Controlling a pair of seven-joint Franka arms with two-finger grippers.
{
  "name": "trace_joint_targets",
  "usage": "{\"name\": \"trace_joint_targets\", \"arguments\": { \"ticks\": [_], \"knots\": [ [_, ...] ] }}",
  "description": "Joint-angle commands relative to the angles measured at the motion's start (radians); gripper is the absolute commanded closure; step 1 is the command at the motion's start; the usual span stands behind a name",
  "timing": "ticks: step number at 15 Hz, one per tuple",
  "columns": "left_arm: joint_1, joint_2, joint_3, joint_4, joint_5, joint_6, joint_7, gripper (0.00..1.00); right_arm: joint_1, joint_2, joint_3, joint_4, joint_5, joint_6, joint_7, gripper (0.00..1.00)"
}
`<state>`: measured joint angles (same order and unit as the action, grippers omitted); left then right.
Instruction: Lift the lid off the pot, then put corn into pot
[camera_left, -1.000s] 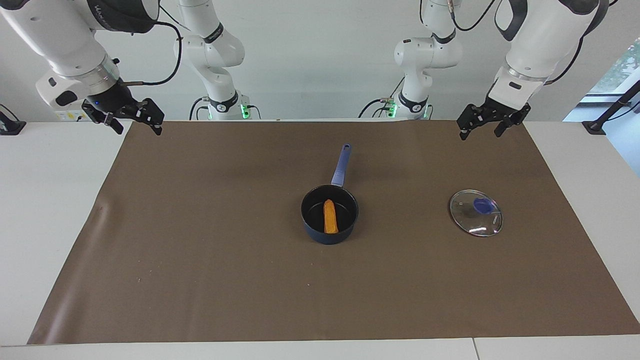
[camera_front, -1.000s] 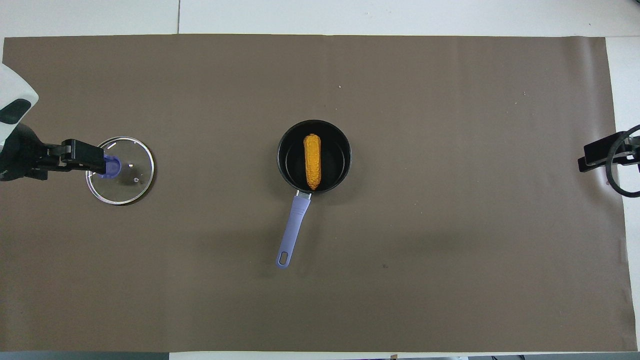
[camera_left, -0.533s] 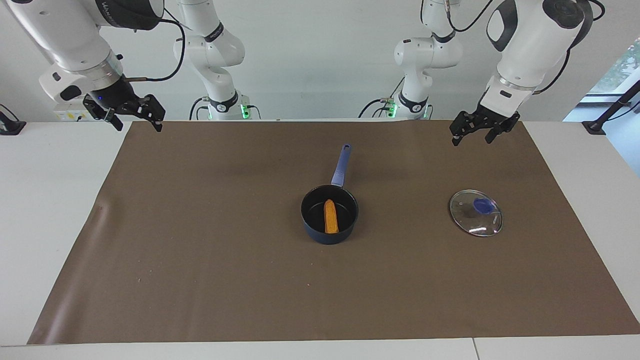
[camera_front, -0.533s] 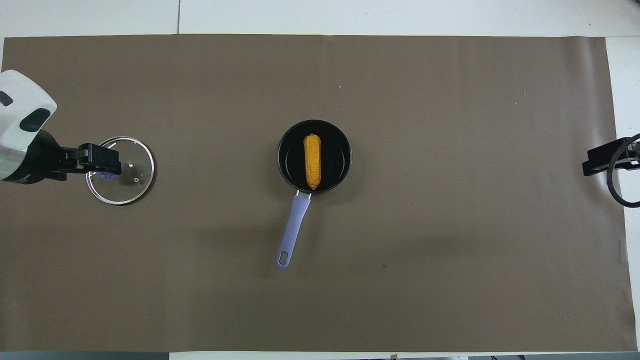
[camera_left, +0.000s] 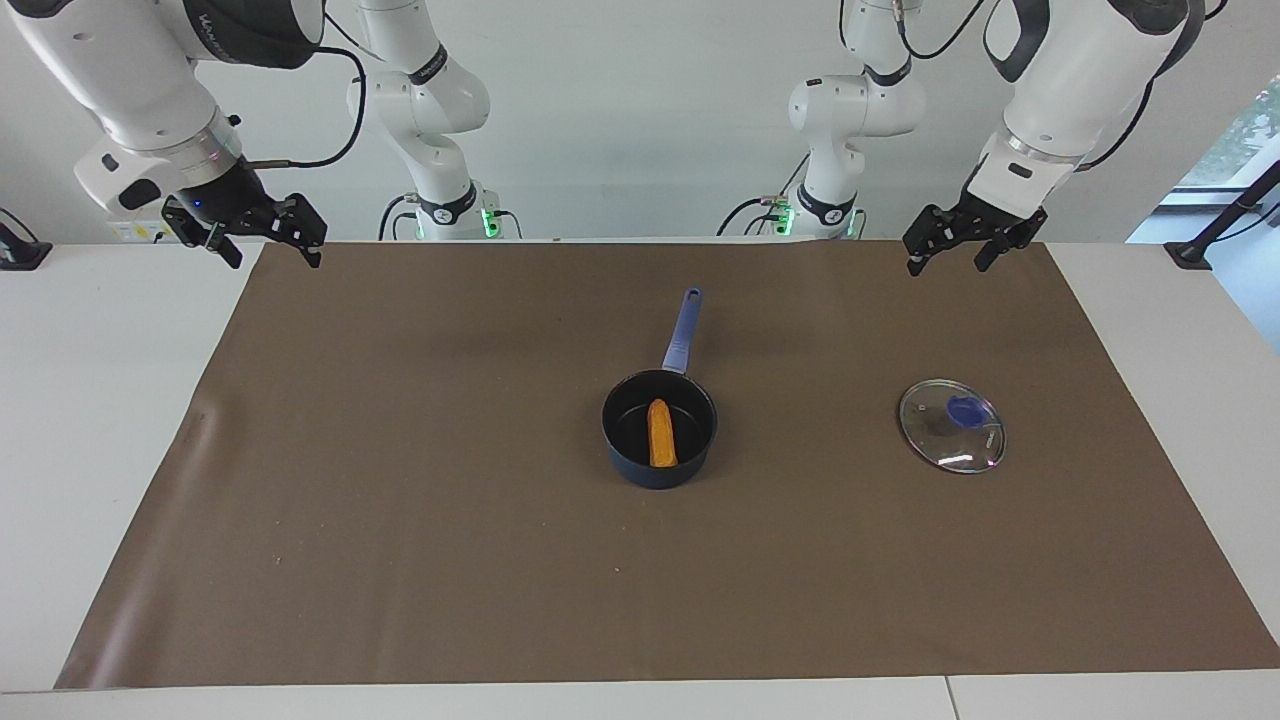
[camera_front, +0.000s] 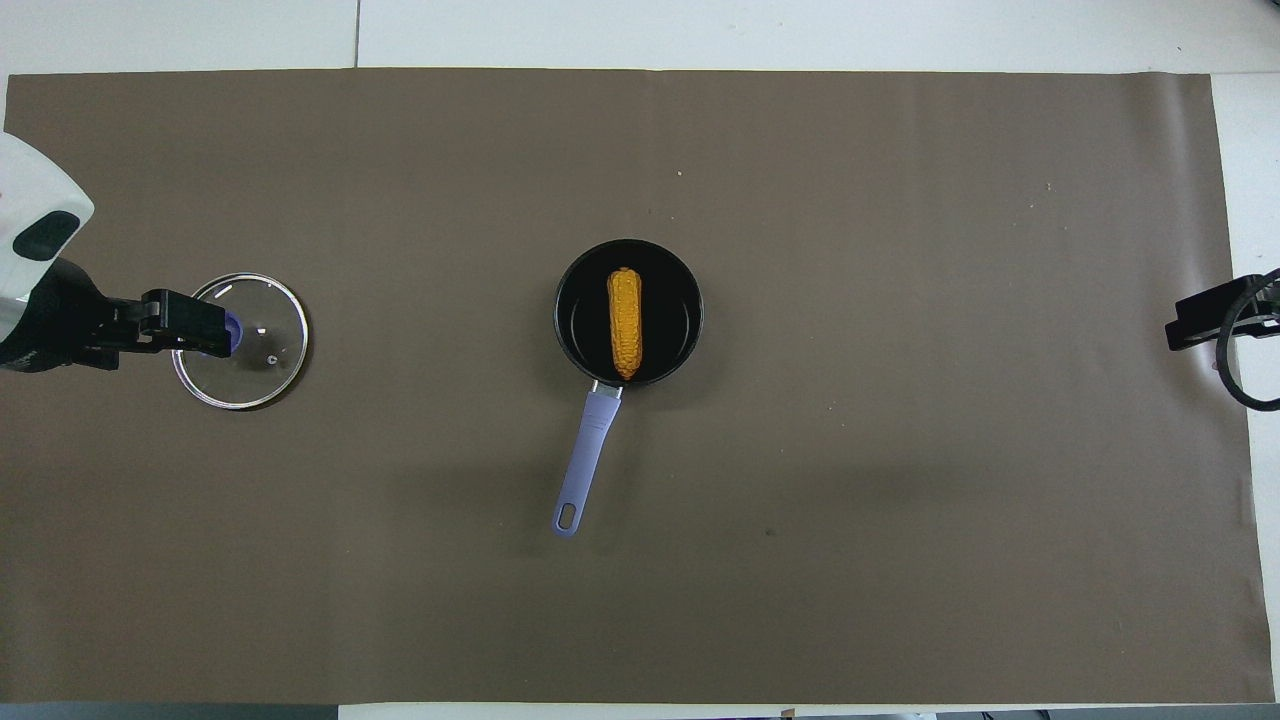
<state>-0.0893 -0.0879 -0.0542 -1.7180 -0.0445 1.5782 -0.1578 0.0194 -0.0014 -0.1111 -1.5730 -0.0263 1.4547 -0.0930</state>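
Observation:
The dark navy pot (camera_left: 693, 462) (camera_front: 672, 318) stands uncovered at the middle of the mat, its blue handle (camera_front: 586, 456) pointing toward the robots. The yellow-orange corn (camera_left: 660, 446) (camera_front: 624, 322) lies inside it. The glass lid (camera_left: 945, 435) (camera_front: 265, 350) lies flat on the mat toward the left arm's end, blue knob up. My left gripper (camera_left: 947, 262) (camera_front: 205, 333) hangs open and empty high in the air; seen from above it covers part of the lid. My right gripper (camera_left: 272, 256) (camera_front: 1198, 320) hangs open and empty over the mat's edge at the right arm's end.
A brown mat (camera_left: 400, 480) covers most of the white table (camera_left: 90, 420). Apart from the pot and the lid, nothing else stands on it. The two arms' bases (camera_left: 440, 200) stand at the robots' edge of the table.
Both grippers have shifted slightly while staying high in the air and open. The pot, the corn and the lid have not moved.

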Motion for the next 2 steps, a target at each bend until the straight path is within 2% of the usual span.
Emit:
{"name": "trace_joint_targets", "arguments": {
  "ticks": [1,2],
  "knots": [
    [-0.012,0.008,0.008,0.017,-0.012,-0.026,0.000,0.00,-0.016,-0.006,-0.001,-0.010,0.000,0.019,-0.027,0.00],
    [-0.012,0.008,0.008,0.017,-0.012,-0.026,0.000,0.00,-0.025,-0.008,-0.001,-0.013,0.000,0.018,-0.025,0.00]
  ]
}}
